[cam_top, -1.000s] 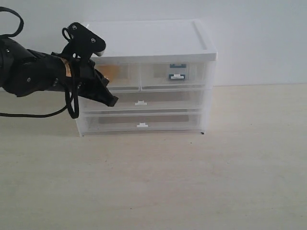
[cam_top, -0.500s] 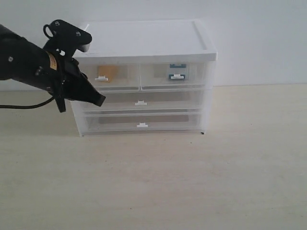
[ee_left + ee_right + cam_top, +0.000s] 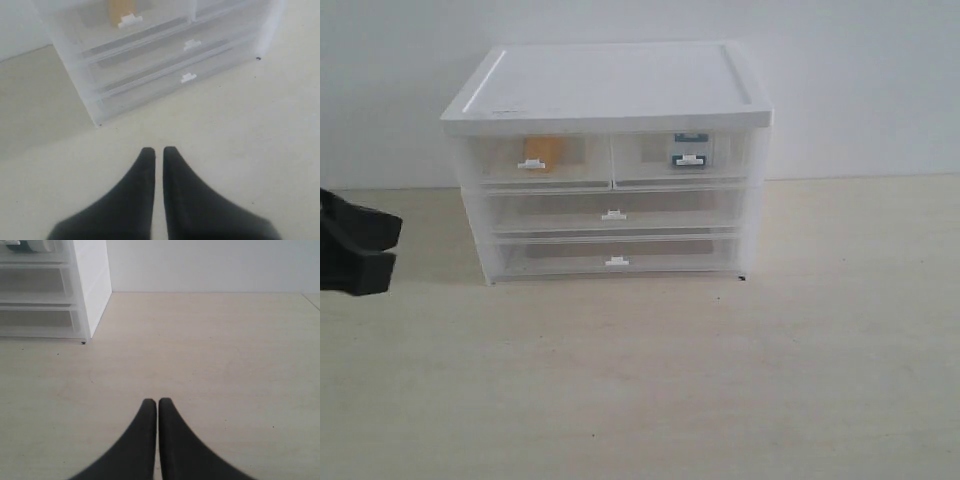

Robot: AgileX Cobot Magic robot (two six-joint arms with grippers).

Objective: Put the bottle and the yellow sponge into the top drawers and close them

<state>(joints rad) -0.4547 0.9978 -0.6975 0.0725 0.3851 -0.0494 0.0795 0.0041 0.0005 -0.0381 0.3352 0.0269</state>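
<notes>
The white cabinet (image 3: pixel 610 85) stands at the back of the table, and both top drawers are pushed in. The yellow sponge (image 3: pixel 542 152) shows through the top left drawer (image 3: pixel 535 163) and appears as a blur (image 3: pixel 121 7) in the left wrist view. The bottle (image 3: pixel 690 150) sits inside the top right drawer (image 3: pixel 685 158); only its edge (image 3: pixel 30 245) shows in the right wrist view. My left gripper (image 3: pixel 380 245) is at the left edge, away from the cabinet, shut and empty (image 3: pixel 158 150). My right gripper (image 3: pixel 157 401) is shut and empty over bare table, outside the exterior view.
Two full-width drawers (image 3: pixel 613 215) (image 3: pixel 616 261) below are closed. The light wooden table (image 3: pixel 720 380) stretches in front of and right of the cabinet. A white wall (image 3: pixel 860 80) stands behind.
My left arm has drawn back from the cabinet's left front to the left edge of the view, lower down. The top left drawer stays closed with the sponge inside.
</notes>
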